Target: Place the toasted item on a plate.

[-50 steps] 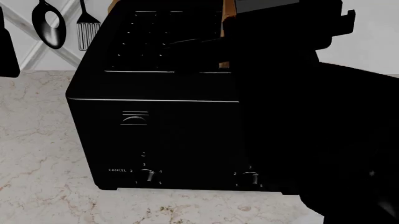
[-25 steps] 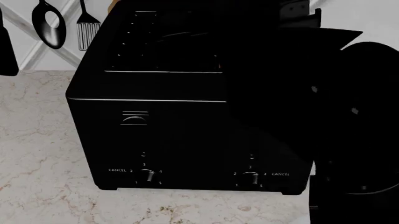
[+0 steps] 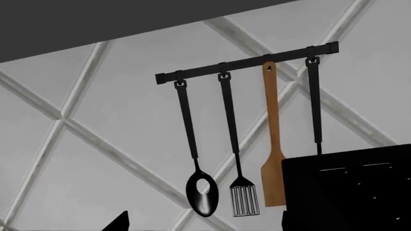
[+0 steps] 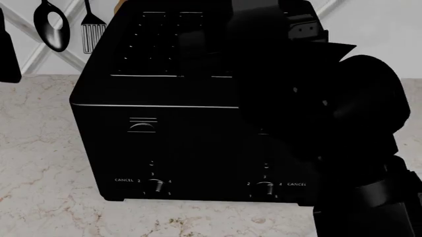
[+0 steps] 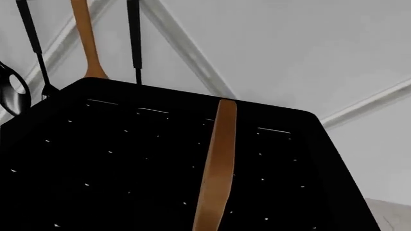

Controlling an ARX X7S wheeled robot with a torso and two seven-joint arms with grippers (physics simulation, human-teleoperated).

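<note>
The black toaster [image 4: 165, 133] stands on the marble counter. In the right wrist view a thin brown toasted slice [image 5: 217, 168] stands edge-up in a slot of the toaster top [image 5: 115, 159]. My right arm [image 4: 343, 103] reaches over the toaster's right top and hides the slice in the head view. Its fingers do not stand out against the black, so their state is unclear. My left gripper [image 3: 202, 226] shows only dark fingertips [image 3: 121, 223] set wide apart, open and empty, facing the wall beside the toaster [image 3: 353, 192]. The plate is out of view.
A rail [image 3: 247, 62] on the tiled wall holds a black spoon [image 3: 201, 192], a slotted turner [image 3: 245, 199] and a wooden spatula [image 3: 274, 178]. The spoon [image 4: 51, 24] and turner [image 4: 93, 29] hang behind the toaster's left. Marble counter [image 4: 39, 163] lies left and in front.
My right arm has swung left and forward over the toaster's right side. The brown slice that showed there a second ago is now covered in the head view.
</note>
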